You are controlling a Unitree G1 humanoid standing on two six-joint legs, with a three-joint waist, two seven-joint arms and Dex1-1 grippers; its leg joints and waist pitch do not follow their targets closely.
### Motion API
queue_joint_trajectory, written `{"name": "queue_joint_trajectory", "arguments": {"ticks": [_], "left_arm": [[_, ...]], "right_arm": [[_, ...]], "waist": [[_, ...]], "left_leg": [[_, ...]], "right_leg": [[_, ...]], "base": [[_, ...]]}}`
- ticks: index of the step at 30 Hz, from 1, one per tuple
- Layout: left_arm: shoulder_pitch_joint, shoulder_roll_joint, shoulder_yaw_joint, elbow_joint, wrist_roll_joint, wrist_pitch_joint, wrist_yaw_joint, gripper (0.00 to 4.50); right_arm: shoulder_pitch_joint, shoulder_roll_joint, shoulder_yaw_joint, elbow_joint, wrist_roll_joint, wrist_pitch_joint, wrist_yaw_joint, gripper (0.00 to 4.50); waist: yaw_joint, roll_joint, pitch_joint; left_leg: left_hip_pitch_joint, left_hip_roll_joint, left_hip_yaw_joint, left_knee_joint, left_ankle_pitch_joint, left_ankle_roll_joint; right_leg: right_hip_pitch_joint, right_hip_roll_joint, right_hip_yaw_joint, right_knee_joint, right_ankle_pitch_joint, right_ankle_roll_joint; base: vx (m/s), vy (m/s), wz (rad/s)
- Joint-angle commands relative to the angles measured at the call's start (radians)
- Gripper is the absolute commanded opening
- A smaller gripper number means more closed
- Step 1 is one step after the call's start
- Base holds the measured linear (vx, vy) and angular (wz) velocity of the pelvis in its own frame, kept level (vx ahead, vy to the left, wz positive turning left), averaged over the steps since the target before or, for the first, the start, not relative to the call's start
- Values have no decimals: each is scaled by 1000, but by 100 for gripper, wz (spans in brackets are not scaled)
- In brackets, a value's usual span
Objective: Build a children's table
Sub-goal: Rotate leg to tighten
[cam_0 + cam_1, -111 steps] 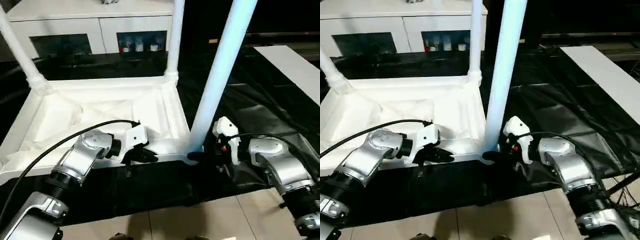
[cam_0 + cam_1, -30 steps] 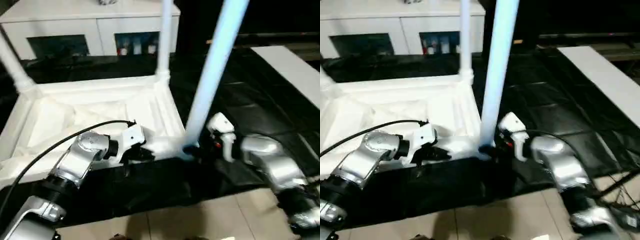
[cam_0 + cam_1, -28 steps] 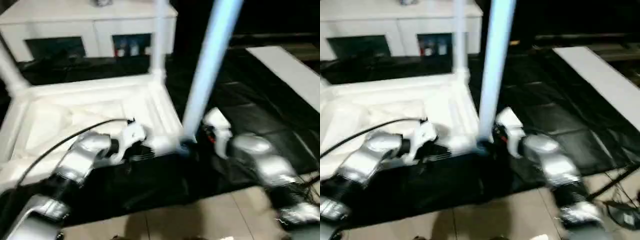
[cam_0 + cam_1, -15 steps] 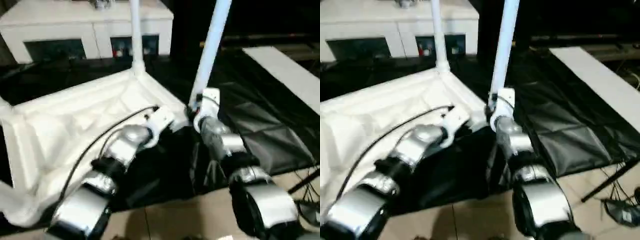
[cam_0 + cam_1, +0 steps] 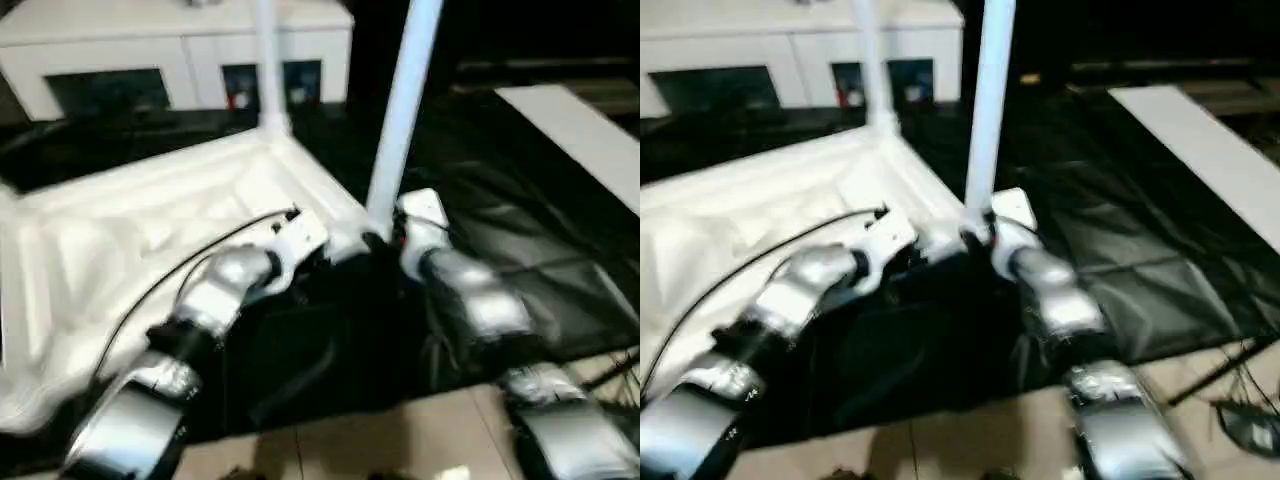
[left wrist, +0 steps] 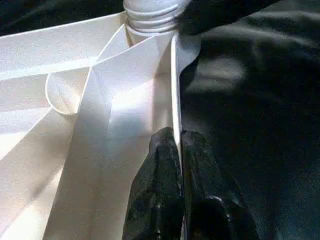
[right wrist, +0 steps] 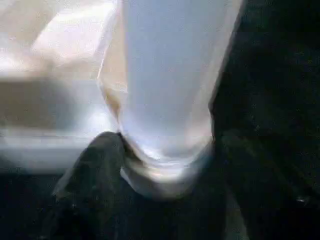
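Note:
The children's table lies upside down: its white ribbed top (image 5: 130,240) rests on a black sheet. One white leg (image 5: 400,110) stands in the near right corner socket, and another leg (image 5: 265,60) stands at the far corner. My left gripper (image 6: 177,145) is shut on the thin rim of the top, just short of that near corner. My right gripper (image 7: 167,140) straddles the base of the near leg, one finger (image 7: 95,165) touching it. A thin dark gap shows at the other finger, so the gripper is open.
A white cabinet with glass doors (image 5: 180,50) stands behind the table. The black sheet (image 5: 500,200) spreads to the right, and a white board (image 5: 580,130) lies on it. Tiled floor (image 5: 350,450) runs along the near edge, with cables (image 5: 1240,410) at the right.
The table top has turned against the cabinet, its near right corner swinging away from me. Both arms have stretched forward with it. The left gripper has kept its hold on the rim.

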Motion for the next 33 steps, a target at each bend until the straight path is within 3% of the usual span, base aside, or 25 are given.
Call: {"name": "queue_joint_trajectory", "arguments": {"ticks": [1,2,5,7,9,12,15,17,18,24,30,32,33], "left_arm": [[21,13,-10,-59,-50,-62,-78,0],[34,33,-19,-81,-63,-65,-122,0],[81,91,-39,-175,-115,-40,-285,0],[91,100,-35,-202,-127,-21,-316,0],[95,107,-32,-215,-128,-9,-330,0],[104,122,-36,-238,-139,6,-358,0],[113,130,-32,-260,-146,19,-372,0],[114,130,-30,-261,-145,21,-371,0],[113,130,-27,-257,-140,20,-370,0],[113,131,-25,-262,-137,28,-366,0],[116,133,-24,-266,-133,31,-364,0],[118,135,-23,-266,-132,30,-366,0],[120,137,-24,-267,-130,32,-367,0]], "right_arm": [[29,-49,11,-73,-11,19,83,379],[54,-82,13,-117,14,15,146,379],[145,-192,24,-288,119,-16,395,411],[163,-222,10,-330,160,32,447,422],[168,-245,13,-343,152,62,461,441],[173,-260,22,-357,151,77,493,441],[167,-258,34,-344,150,83,523,441],[162,-255,44,-330,140,78,525,441],[155,-251,60,-311,119,69,529,414],[132,-213,61,-264,100,56,520,377],[119,-192,49,-237,110,52,512,320],[120,-192,50,-236,106,51,516,320],[121,-194,52,-234,103,49,520,294]], "waist": [[3,-5,-75],[3,0,-73],[4,-1,-68],[4,-1,-65],[8,1,-63],[8,0,-62],[7,-6,-64],[7,-6,-65],[8,-7,-65],[9,-5,-69],[10,-3,-68],[10,-3,-69],[9,-5,-69]], "left_leg": [[24,31,-9,-62,-157,90],[25,31,-9,-65,-187,77],[25,35,-11,-70,-228,64],[28,37,-11,-74,-275,53],[36,37,-11,-76,-303,30],[36,36,-12,-78,-320,9],[28,34,-15,-78,-300,11],[29,34,-14,-76,-285,15],[29,33,-13,-74,-273,18],[26,32,-12,-70,-223,34],[28,33,-12,-72,-232,28],[28,32,-12,-71,-234,27],[28,32,-11,-71,-235,27]], "right_leg": [[59,-36,25,-46,-64,-266],[57,-37,26,-52,-101,-260],[54,-38,28,-55,-147,-253],[51,-37,29,-60,-205,-243],[43,-37,31,-67,-257,-236],[40,-38,32,-71,-299,-220],[45,-40,30,-70,-305,-204],[43,-40,30,-69,-295,-205],[42,-39,30,-69,-284,-208],[47,-37,29,-57,-198,-236],[47,-38,29,-59,-214,-233],[48,-38,29,-58,-214,-232],[48,-38,29,-59,-215,-231]], "base": [[0,0,0],[0,0,0],[0,0,0],[0,0,0],[0,0,0],[0,0,0],[0,0,0],[0,0,0],[0,0,0],[0,0,0],[0,0,0],[0,0,0],[0,0,0]]}}
